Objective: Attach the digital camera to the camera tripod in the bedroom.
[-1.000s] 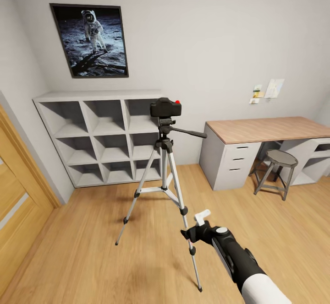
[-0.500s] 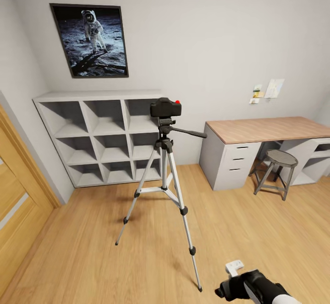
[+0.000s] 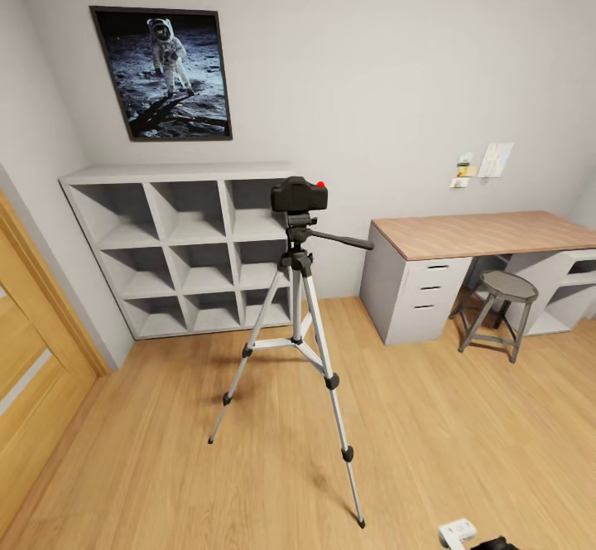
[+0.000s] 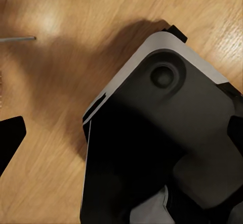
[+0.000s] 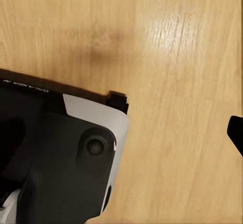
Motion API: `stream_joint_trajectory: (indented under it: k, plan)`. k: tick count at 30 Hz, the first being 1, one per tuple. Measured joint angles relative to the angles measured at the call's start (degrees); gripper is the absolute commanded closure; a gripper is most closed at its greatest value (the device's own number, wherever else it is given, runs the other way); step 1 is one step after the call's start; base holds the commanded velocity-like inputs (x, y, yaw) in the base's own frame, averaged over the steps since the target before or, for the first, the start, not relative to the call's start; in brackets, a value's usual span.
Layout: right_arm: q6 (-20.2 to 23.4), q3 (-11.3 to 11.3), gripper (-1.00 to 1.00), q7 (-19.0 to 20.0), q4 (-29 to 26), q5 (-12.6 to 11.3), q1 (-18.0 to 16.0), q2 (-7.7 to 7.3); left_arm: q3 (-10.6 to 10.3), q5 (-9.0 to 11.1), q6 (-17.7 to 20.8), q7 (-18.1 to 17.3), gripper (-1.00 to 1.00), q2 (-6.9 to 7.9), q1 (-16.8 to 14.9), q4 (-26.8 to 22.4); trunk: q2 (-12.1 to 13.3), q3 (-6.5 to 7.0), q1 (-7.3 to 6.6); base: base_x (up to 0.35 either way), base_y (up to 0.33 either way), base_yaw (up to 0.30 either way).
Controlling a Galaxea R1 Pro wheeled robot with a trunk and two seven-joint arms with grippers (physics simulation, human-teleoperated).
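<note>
- The small black boxy digital camera [image 3: 300, 195], with its red round button on top, is sitting on the black head of the tall silver-legged camera tripod [image 3: 296, 328], which is standing on the light wood plank floor [image 3: 165, 467] in the middle of the bedroom.
- Bare floor is lying open all around the three spread tripod legs; the nearest leg's foot is planted just beside the right gripper [image 3: 463, 535], whose white tip is peeking in at the bottom edge of the head view.
- Beyond the tripod, the white cube shelf [image 3: 186, 252] is standing against the white wall under the framed astronaut poster [image 3: 164, 74].
- The wood-topped white worktop [image 3: 480, 235] is standing well apart from the right gripper, with the grey round-seated metal stool [image 3: 501, 310] tucked at its front.
- A wooden door frame [image 3: 41, 285] is closing off the room's left edge.
- In the right wrist view, faint lettering is showing on the robot's black-and-grey body [image 5: 55, 153], too small to read.
- The right jaws: whether they are parted or closed cannot be told; nothing is seen held.
- In the left wrist view, a dark fingertip [image 4: 10, 138] of the left gripper is hanging over the floor beside the robot's body; the state of those jaws cannot be told.
</note>
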Motion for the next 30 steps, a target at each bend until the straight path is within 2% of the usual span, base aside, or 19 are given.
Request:
stream_joint_trajectory:
  k: [8,17,25,28,30]
  plan:
    - [-0.8,0.0,-1.0,-1.1,0.5,0.0,0.4,-0.46,0.0,0.0,-0.2,0.0,-1.0,-0.09,0.1,0.0,0.0,0.0,0.0,0.0,0.0,0.0]
    - [-0.9,0.0,-1.0,-4.1,0.5,-0.1,3.0,-0.42,0.0,0.0,-0.5,-0.1,-1.0,-0.04,0.2,0.0,0.0,0.0,0.0,0.0,0.0,0.0]
    - [-0.9,-0.1,-1.0,-4.8,0.6,-0.2,4.0,-0.44,0.0,0.1,-0.7,0.0,-1.0,0.01,0.2,-0.1,0.0,0.0,0.0,0.0,0.0,0.0]
    - [-0.9,-0.1,-1.0,-4.9,0.6,-0.6,4.3,-0.44,0.0,0.1,-0.7,0.0,-1.0,0.03,0.2,-0.1,0.0,0.0,0.0,0.0,0.0,0.0]
    - [-0.9,-0.1,-1.0,-4.9,0.6,-2.0,4.9,-0.44,0.0,0.1,-0.7,0.0,-1.0,0.04,0.2,-0.1,0.0,0.0,0.0,0.0,0.0,0.0]
